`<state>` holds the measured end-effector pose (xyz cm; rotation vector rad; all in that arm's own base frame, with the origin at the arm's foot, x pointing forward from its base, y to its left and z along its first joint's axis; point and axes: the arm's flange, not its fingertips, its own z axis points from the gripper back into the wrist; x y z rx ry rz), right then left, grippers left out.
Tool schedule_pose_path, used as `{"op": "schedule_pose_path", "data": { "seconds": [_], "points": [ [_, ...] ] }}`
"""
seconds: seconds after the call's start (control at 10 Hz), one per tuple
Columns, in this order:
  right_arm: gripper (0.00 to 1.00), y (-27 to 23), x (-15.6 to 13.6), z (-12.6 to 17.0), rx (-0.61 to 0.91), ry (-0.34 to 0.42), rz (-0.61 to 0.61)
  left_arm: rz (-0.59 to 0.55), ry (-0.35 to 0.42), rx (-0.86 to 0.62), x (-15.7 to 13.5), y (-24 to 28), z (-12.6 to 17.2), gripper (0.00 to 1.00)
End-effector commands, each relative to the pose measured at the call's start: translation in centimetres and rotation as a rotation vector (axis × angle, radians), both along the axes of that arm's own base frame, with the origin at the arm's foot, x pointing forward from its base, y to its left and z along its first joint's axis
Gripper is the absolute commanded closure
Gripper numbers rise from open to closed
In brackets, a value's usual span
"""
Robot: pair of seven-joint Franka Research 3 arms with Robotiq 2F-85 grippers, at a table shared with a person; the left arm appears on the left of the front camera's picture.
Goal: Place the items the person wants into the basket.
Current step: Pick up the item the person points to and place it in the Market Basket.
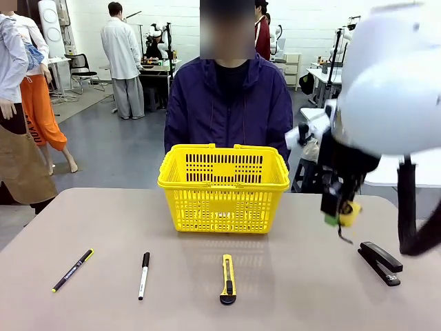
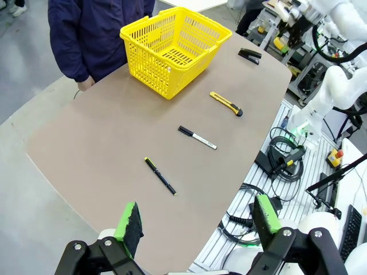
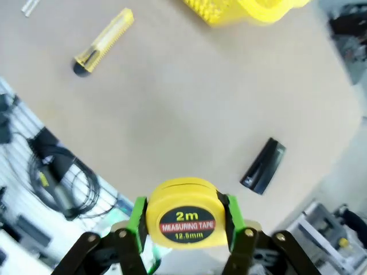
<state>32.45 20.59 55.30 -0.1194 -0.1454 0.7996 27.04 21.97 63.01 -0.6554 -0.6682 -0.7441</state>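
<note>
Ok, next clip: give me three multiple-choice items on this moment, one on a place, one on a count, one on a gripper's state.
1. Where is the knife?
A. on the table, in front of the basket
B. inside the basket
C. on the floor

2. How many loose things lie on the table, leaving out the basket?
A. two
B. six
C. four

3. The right gripper is
A. open
B. shut on the tape measure
C. shut on nothing

Answers:
1 A: the front view shows the knife flat on the tabletop, on the near side of the basket.
2 C: pen, marker, knife and stapler.
3 B: in the right wrist view the green pads press on both sides of the tape measure, which is held above the table.
</note>
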Motion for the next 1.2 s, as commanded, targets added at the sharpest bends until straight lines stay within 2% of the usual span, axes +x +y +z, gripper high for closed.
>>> {"op": "schedule_pose_path", "data": {
  "seconds": [0.0,0.2,0.3,0.7,0.9,1.1],
  "points": [
    [0.43,4.1,4.1,2.0,0.088,-0.034,-0.057,-0.014,-0.020,-0.008,-0.1,0.2,0.2,0.00],
    [0.43,9.8,8.3,4.9,0.134,-0.104,-0.063,-0.014,-0.020,-0.008,-0.1,0.2,0.2,0.00],
    [0.43,12.3,10.8,5.5,0.123,-0.101,-0.072,-0.014,-0.020,-0.008,-0.1,0.2,0.2,0.00],
    [0.43,18.7,19.8,3.4,0.068,-0.037,-0.117,-0.014,-0.020,-0.008,-0.1,0.2,0.2,0.00],
    [0.43,19.2,22.5,2.2,0.119,-0.007,-0.109,-0.014,-0.020,-0.008,-0.1,0.2,0.2,0.00],
    [0.43,18.8,23.6,0.8,0.142,0.031,-0.114,-0.014,-0.020,-0.008,-0.1,0.2,0.2,0.00]
  ]
}}
